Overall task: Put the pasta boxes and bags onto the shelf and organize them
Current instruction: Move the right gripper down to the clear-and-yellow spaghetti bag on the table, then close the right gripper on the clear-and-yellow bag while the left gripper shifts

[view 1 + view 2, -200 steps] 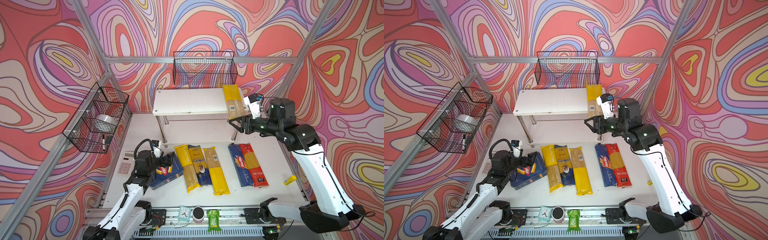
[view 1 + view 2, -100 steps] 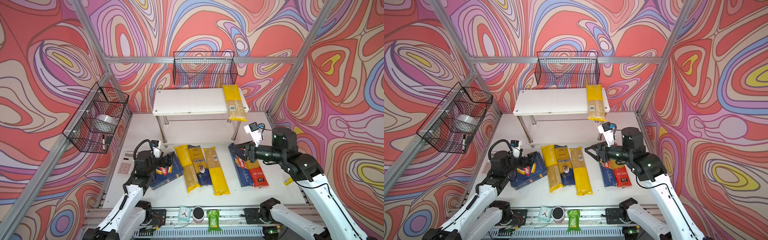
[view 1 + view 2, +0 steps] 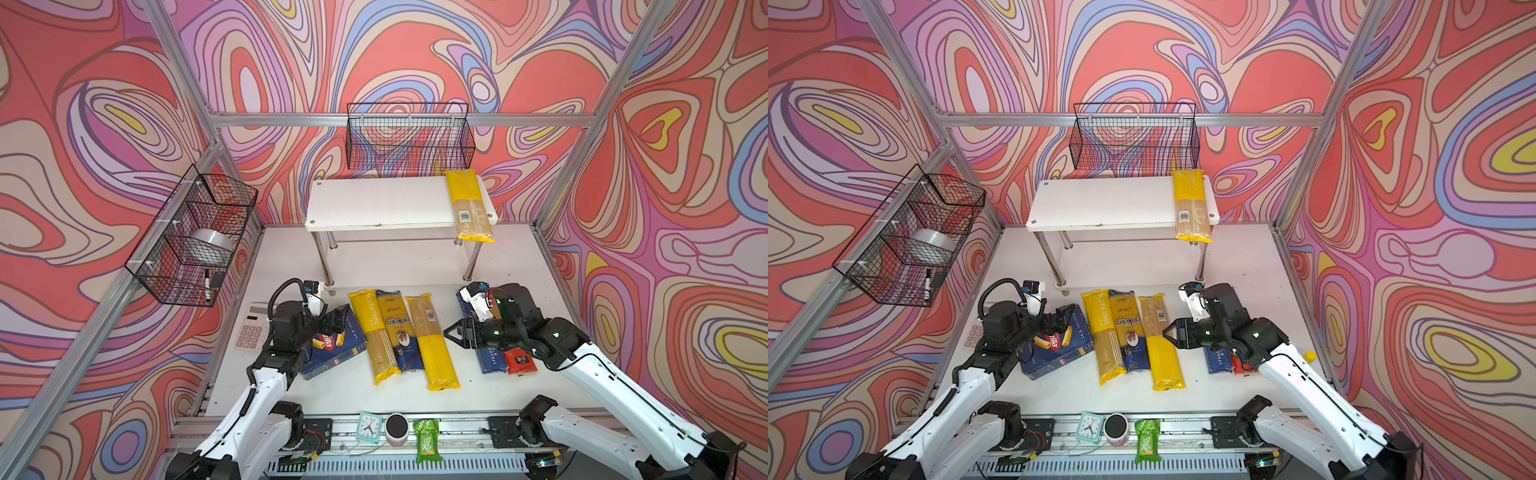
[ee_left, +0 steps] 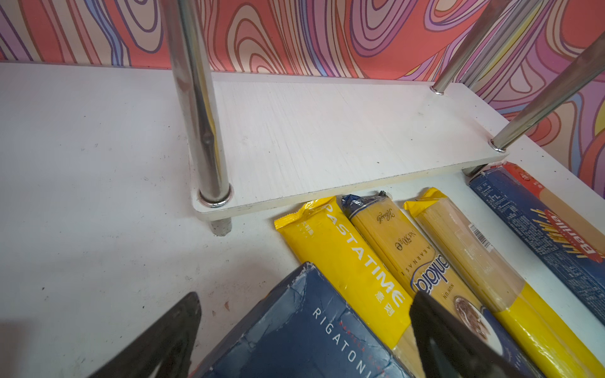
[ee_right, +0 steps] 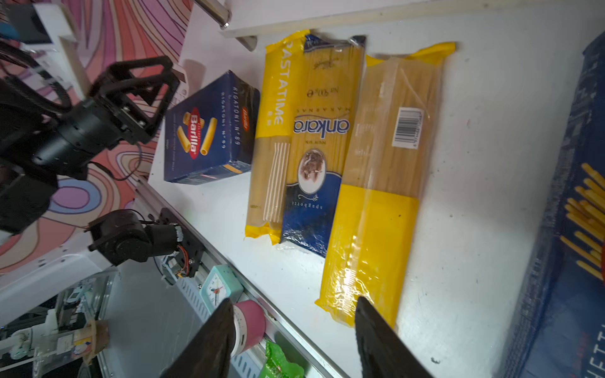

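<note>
— Right gripper [image 5: 293, 304] first: holding anything?
— No. Its jaws stand apart with nothing between them, well above the table [image 3: 498, 266], just beside the loose yellow-and-clear bag [image 3: 432, 336].
— And the left gripper [image 4: 304, 294]?
— Spread as well, poised over the far end of the rigatoni box [image 3: 332, 353]. In the wrist view its fingers [image 4: 157, 343] flank that corner, and I see no grip.
— So how far along are we?
— Early, I'd judge. The shelved yellow-and-clear bag [image 3: 469, 203] lies on the top board of the shelf [image 3: 374, 203], at its right end, with its near end hanging over the front edge. Everything else lies on the table before the shelf: the rigatoni box, the Pastatime bag [image 3: 372, 332], the blue-and-gold bag [image 3: 399, 328], the loose yellow-and-clear bag, the Spaghetti box [image 3: 490, 359] and the red bag [image 3: 519, 361]. Six to go, and the lower board [image 4: 327, 131] is bare.
— What can't you make out?
— In both top views the right arm covers most of the Spaghetti box and the red bag, so how they lie is unclear. Whether the left fingers touch the carton I cannot tell.
</note>
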`<act>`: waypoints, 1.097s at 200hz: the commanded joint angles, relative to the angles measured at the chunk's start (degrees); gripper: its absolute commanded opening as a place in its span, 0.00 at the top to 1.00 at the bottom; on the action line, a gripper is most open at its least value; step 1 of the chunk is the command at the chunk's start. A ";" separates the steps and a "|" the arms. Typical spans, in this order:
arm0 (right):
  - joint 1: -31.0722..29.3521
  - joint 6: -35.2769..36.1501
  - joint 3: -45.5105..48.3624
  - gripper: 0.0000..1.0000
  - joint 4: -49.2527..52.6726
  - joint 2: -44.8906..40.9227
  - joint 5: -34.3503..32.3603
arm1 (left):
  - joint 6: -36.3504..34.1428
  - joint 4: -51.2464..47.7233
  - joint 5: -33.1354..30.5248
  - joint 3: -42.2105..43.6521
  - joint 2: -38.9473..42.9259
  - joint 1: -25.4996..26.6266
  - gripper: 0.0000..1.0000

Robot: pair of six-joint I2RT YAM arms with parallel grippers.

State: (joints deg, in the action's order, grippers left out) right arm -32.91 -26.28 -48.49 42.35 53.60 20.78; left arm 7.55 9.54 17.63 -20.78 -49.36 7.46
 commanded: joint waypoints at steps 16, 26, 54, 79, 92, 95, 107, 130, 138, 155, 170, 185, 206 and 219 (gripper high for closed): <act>-5.51 -4.91 2.85 0.35 -3.29 2.02 -14.83 | -0.34 0.52 0.40 0.56 1.28 0.09 0.00; -7.24 -5.80 3.85 0.35 -4.59 2.20 -16.79 | -0.87 0.57 1.83 0.66 1.50 0.07 0.00; -11.83 -6.81 5.20 0.32 -7.19 6.06 -22.62 | -0.63 0.66 1.35 1.26 2.64 0.08 0.00; -14.94 -6.99 5.08 0.26 -7.67 11.39 -26.06 | -0.25 0.65 0.12 1.72 3.55 0.09 0.00; -15.94 -8.23 5.56 0.23 -8.00 12.77 -29.43 | -0.25 0.81 0.34 1.70 3.57 0.08 0.00; -15.92 -8.27 5.81 0.22 -8.53 12.95 -29.43 | -0.32 0.83 0.49 1.70 3.50 0.09 0.00; -16.04 -8.69 6.61 0.20 -10.67 13.60 -29.48 | -0.34 0.83 0.53 1.70 3.23 0.03 0.00; -16.31 -8.22 7.14 0.18 -14.17 16.16 -30.25 | -0.43 0.64 0.80 1.14 2.27 0.09 0.00; -16.59 -7.20 6.68 0.16 -14.40 17.53 -30.61 | -0.35 0.57 0.61 0.87 1.87 0.05 0.00; -17.72 -6.35 5.62 0.14 -13.23 19.59 -33.09 | -0.23 0.40 0.26 0.46 1.12 0.09 0.00; -17.73 -6.44 4.41 0.12 -11.63 21.26 -33.46 | -0.60 0.39 1.41 0.61 1.35 0.05 0.00; -17.72 -7.05 3.78 0.12 -11.18 23.15 -33.12 | -0.44 0.50 0.75 0.95 1.97 0.09 0.00; -17.74 -8.26 5.40 0.11 -14.56 25.77 -31.07 | -0.06 0.50 -0.40 1.00 2.02 0.09 0.00; -17.78 -8.41 6.24 0.11 -17.04 27.72 -29.37 | -0.11 0.31 -0.19 0.61 1.43 0.09 0.00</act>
State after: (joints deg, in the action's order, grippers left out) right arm -50.35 -33.82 -43.11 29.26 78.61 -10.28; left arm 7.35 9.58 17.89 -19.59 -48.01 7.46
